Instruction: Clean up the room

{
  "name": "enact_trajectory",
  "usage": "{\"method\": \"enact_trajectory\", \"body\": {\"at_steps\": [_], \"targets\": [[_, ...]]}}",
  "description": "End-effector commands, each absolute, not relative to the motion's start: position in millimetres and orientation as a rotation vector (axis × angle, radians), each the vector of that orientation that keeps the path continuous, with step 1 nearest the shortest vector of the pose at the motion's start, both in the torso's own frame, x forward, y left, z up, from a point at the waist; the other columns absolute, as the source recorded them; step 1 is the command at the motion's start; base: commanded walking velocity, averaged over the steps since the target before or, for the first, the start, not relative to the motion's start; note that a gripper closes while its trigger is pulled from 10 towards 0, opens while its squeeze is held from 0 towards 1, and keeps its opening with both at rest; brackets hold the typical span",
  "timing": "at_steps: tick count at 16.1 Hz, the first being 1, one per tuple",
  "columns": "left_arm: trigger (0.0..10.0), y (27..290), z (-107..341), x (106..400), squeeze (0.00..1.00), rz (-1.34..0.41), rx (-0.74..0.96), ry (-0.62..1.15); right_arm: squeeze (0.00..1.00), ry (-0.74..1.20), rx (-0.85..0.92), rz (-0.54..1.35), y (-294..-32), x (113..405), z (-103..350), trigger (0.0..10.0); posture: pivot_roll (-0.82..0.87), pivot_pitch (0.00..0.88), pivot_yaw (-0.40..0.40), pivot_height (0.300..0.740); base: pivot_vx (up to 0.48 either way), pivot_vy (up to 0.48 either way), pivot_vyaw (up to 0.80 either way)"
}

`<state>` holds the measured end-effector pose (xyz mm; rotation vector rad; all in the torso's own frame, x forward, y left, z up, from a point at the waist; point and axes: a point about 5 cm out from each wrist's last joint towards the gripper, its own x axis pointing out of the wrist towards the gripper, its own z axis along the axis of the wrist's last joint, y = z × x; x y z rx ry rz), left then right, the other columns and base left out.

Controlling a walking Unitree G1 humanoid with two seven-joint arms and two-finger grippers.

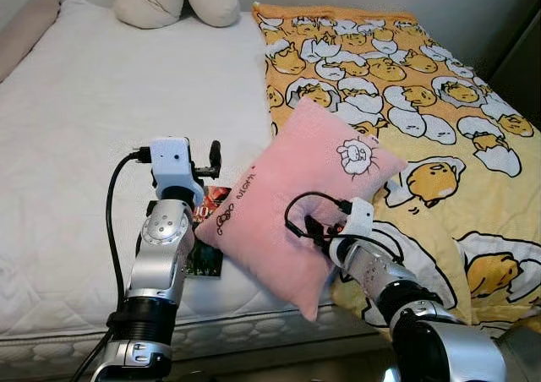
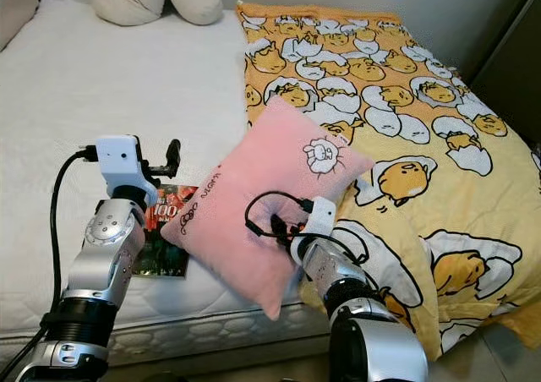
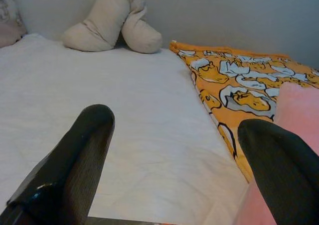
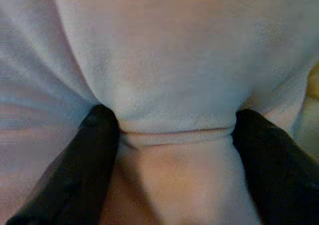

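Pink plush is bunched between the two fingers of my right gripper (image 4: 169,135); they are still wide apart, pressed into the pillow (image 1: 296,204), and do not yet pinch it. The pillow rests tilted at the near edge of the bed (image 1: 101,103), one corner up toward the yellow blanket (image 1: 406,78) and its lower corner hanging past the mattress edge beside my right forearm. Part of it overlaps the blanket, part the white mattress.

My left gripper (image 3: 174,160) hovers above the mattress with its fingers spread wide, holding nothing. A magazine (image 1: 205,238) lies flat under that arm, half tucked beneath the pillow's left corner.

I judge the pillow to be light and very soft. It will sag and swing from any single pinch, and a shallow bite of cover cloth could slide free as the filling shifts. A hold here would sit near the lower middle of its face, so the top will flop when lifted. A deeper bite, taking stuffing with the cover, or a corner seam, would carry it more surely. The two cream cushions (image 1: 177,0) at the head of the bed suggest where it belongs.
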<state>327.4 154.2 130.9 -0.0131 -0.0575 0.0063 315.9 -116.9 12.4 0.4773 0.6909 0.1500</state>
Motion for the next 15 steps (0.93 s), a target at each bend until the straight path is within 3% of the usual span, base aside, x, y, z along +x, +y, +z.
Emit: {"method": "enact_trajectory", "body": {"at_steps": [1,5,7,10,15], "targets": [[10.0,151,130,327,0.0,0.01,-0.01,-0.05,0.0,0.779,0.413,0.165,-118,304,-1,0.0,0.1,0.012,-0.087,0.74,0.0,0.0,0.0],[10.0,148,129,328,0.0,0.01,-0.02,-0.045,0.0,0.75,0.349,0.189,-127,308,3,0.0,0.08,0.009,-0.095,0.74,0.0,0.0,0.0],[10.0,147,128,329,0.0,0.013,-0.027,-0.042,0.0,0.712,0.205,0.272,-133,314,10,0.0,0.07,0.008,-0.102,0.74,0.0,0.0,0.0],[10.0,146,126,329,0.0,0.018,-0.035,-0.034,0.0,0.665,0.128,0.318,-145,324,23,0.0,0.05,0.004,-0.104,0.74,0.0,0.0,0.0],[10.0,144,125,333,0.0,0.017,-0.048,-0.029,0.0,0.447,-0.12,0.403,-180,363,91,0.0,0.02,0.0,-0.095,0.74,0.0,0.0,0.0]]}}
